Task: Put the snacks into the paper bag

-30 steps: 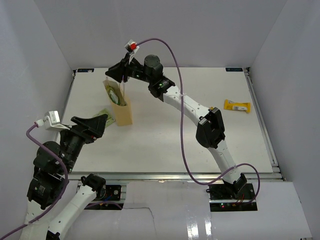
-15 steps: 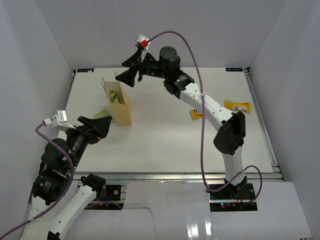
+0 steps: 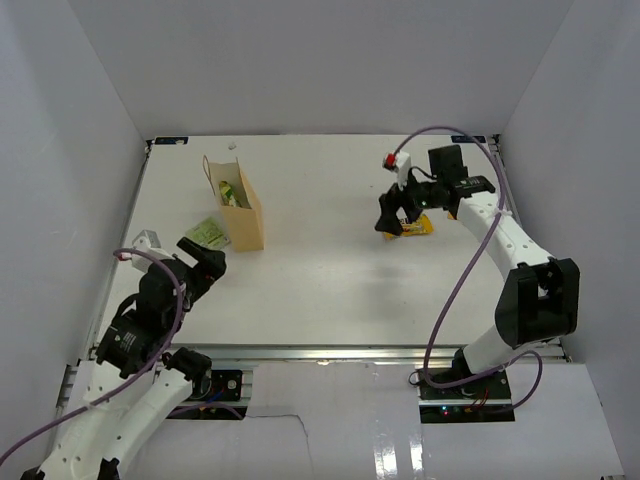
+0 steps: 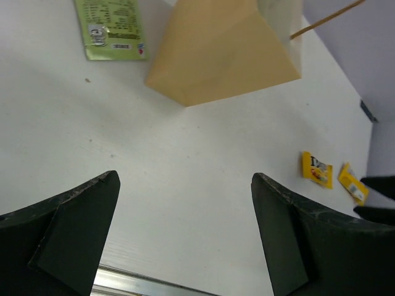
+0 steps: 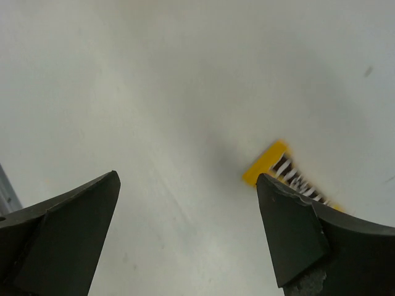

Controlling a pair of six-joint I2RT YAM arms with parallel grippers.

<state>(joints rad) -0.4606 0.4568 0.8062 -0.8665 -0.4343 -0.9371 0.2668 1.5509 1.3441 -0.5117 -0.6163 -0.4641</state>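
The tan paper bag [image 3: 250, 222] stands upright at the left of the table, with a green-and-yellow pouch [image 3: 231, 192] showing inside its open top. Another green pouch [image 3: 208, 232] lies flat just left of the bag. A yellow candy packet [image 3: 418, 227] lies right of centre. My right gripper [image 3: 393, 218] hovers open over it, touching nothing. In the right wrist view the packet [image 5: 279, 164] peeks out beside the right finger [image 5: 308, 240]. My left gripper [image 3: 202, 262] is open and empty near the front left, short of the flat pouch [image 4: 111, 28] and the bag [image 4: 228, 55].
White enclosure walls close in the table on three sides. A metal rail [image 3: 330, 350] runs along the near edge. The left wrist view shows two yellow packets [image 4: 316, 169] [image 4: 352, 183] far to the right.
My right arm has swung from above the bag across to the right and down over the yellow packet, its jaws opening wide. The left arm has drawn back a little.
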